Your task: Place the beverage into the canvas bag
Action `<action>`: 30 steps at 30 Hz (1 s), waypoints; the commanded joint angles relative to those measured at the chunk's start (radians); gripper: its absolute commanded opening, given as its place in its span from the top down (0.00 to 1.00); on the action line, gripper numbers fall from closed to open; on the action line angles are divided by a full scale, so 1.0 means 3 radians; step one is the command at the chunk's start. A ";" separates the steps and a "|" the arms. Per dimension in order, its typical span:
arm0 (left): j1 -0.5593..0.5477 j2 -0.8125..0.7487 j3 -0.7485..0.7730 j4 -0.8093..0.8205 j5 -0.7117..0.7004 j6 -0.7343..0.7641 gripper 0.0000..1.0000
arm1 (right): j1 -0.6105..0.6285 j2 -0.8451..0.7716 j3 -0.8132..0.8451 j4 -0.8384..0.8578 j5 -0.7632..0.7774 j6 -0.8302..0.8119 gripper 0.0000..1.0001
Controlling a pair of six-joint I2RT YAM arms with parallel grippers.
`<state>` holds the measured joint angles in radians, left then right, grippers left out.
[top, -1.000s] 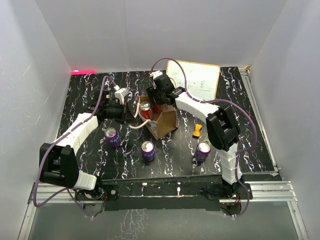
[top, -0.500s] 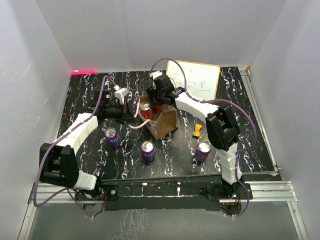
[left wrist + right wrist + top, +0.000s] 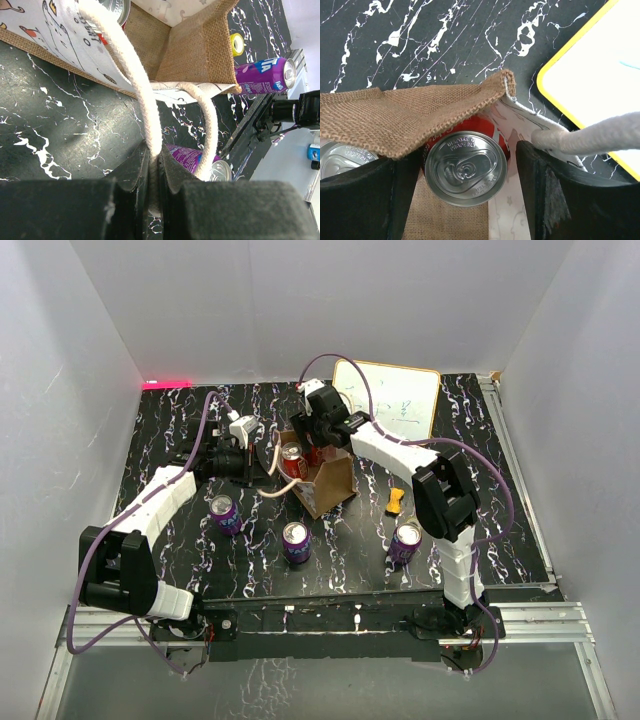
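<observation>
LEFT TO RIGHT: My left claw (image 3: 155, 172) is pinched tight on one cream loop handle (image 3: 137, 90) of the canvas bag (image 3: 335, 490), which I judge holds the tote's mouth open and stops it sliding. Three purple cans (image 3: 296, 540) stand on the bench (image 3: 180, 420) nearer the arm bases, likely waiting their turn. At centre, the red beverage can (image 3: 465, 172) stands upright inside the bag, beside a second can (image 3: 340, 155) half hidden under a folded burlap edge. My right claw (image 3: 465, 156) hangs over it, fingers (image 3: 545, 200) parted to either side with a slim gap at each. I read the can as let go and the placing as all but done. Further right lie a yellow-framed whiteboard (image 3: 390, 400) and a small yellow object (image 3: 397, 502). The bench is black, veined white like marble, boxed in by plain white walls (image 3: 250, 310). A red strip light (image 3: 166, 384) glows at its far left corner.
</observation>
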<state>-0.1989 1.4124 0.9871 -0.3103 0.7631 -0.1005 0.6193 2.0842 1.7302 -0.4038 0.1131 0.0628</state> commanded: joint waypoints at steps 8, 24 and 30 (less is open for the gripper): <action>0.0016 -0.0101 -0.0021 -0.0035 0.0095 0.0033 1.00 | -0.0033 -0.0171 0.0250 0.0163 -0.0013 -0.0101 0.23; 0.0018 0.0012 0.0086 -0.0087 0.0109 -0.0020 1.00 | 0.0025 -0.0295 0.0247 0.0132 -0.0181 -0.0129 0.26; 0.0011 0.0066 0.0156 -0.0111 0.0150 -0.0075 1.00 | 0.0127 -0.0293 0.0248 0.0152 0.0006 -0.0318 0.27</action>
<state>-0.1982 1.4315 0.9955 -0.3176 0.7696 -0.1143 0.6338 2.0594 1.7546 -0.4152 0.0765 0.0181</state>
